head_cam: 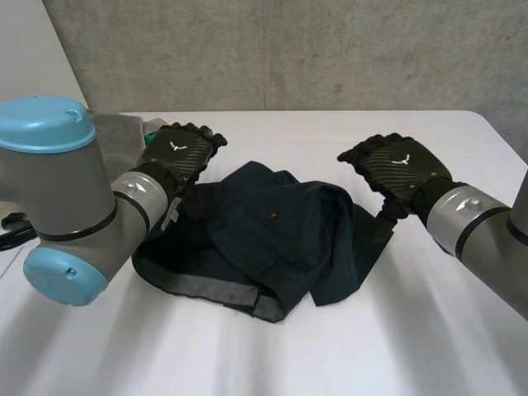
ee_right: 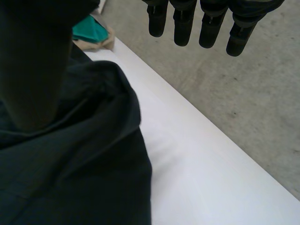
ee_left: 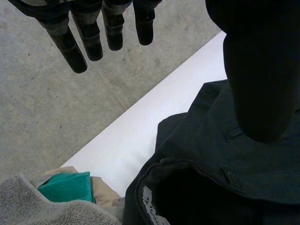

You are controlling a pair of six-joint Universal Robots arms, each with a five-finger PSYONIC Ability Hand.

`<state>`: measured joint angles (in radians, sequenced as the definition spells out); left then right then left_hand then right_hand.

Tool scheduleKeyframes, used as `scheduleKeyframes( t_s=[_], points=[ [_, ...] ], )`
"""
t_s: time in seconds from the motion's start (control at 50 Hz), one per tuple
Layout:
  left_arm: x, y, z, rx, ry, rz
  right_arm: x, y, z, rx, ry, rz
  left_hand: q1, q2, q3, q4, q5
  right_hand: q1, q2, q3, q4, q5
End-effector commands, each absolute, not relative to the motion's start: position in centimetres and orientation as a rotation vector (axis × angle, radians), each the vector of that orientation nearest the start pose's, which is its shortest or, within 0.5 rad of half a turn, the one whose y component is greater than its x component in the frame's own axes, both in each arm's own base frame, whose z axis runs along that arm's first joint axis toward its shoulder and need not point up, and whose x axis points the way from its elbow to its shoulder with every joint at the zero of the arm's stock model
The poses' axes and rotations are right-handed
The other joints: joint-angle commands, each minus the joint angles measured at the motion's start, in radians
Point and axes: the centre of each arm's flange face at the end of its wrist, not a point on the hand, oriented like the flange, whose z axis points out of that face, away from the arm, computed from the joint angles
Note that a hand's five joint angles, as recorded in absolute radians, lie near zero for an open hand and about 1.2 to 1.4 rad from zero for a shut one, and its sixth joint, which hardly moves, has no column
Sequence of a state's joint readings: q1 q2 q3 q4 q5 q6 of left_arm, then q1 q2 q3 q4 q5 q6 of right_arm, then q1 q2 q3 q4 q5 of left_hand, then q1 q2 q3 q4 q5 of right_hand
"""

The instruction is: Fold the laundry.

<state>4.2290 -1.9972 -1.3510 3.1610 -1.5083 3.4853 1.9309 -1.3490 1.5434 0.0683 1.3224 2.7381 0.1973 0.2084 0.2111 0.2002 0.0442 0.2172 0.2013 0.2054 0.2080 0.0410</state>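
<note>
Navy garment (head_cam: 264,239) lies crumpled in a heap at the middle of the white desk (head_cam: 396,346), one hem turned out toward the near side, no neat fold visible, so folding looks barely begun; spreading it flat and all the folds are left. Left hand (head_cam: 177,157) sits over the garment's far left edge, fingers (ee_left: 89,40) straight, gripping nothing. Right hand (head_cam: 396,165) sits at the far right edge, fingers (ee_right: 183,28) straight too, nothing held. Grey fleece (ee_left: 42,206), teal cloth (ee_left: 65,186) and beige cloth (ee_left: 105,197) are piled loose at the desk's far left corner, unfolded, not in any basket.
</note>
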Motion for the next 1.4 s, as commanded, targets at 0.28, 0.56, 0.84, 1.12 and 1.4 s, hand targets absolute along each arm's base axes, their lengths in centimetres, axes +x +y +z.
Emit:
scheduleKeyframes(
  t_s=[0.28, 0.56, 0.84, 1.12, 1.4],
  points=[
    [-22.3, -28.6, 22.9, 0.999, 2.598, -1.667, 30.8, -18.0, 19.7, -1.307, 2.007, -1.453, -0.023, -0.034, -0.037, -0.026, -0.044, -0.043, -0.027, -0.031, -0.033, -0.041],
    [-20.3, -30.1, 16.6, 1.139, 2.606, -1.463, 33.4, -19.1, 13.5, -1.322, 2.008, -1.557, -0.023, -0.034, -0.037, -0.026, -0.044, 0.312, 0.328, 0.324, 0.322, 0.314],
    [-23.5, -31.4, 19.2, 1.122, 2.479, -1.64, 32.7, -25.0, 16.2, -1.182, 1.946, -1.873, 1.199, 1.188, 1.185, 1.196, 1.178, 1.179, 1.195, 1.191, 1.188, 1.181],
    [-32.9, -23.9, 32.4, 0.927, 2.349, -2.406, 31.2, -38.8, 29.9, -0.794, 1.29, -2.574, 1.199, 1.188, 1.185, 1.196, 1.178, 1.179, 1.195, 1.191, 1.188, 1.181],
    [-42.0, -16.6, 26.1, 1.326, 2.349, -2.462, 28.0, -43.6, 25.0, -0.679, 1.24, -2.545, 0.895, 0.884, 0.882, 0.893, 0.874, 0.593, 0.609, 0.605, 0.603, 0.595]
  ],
)
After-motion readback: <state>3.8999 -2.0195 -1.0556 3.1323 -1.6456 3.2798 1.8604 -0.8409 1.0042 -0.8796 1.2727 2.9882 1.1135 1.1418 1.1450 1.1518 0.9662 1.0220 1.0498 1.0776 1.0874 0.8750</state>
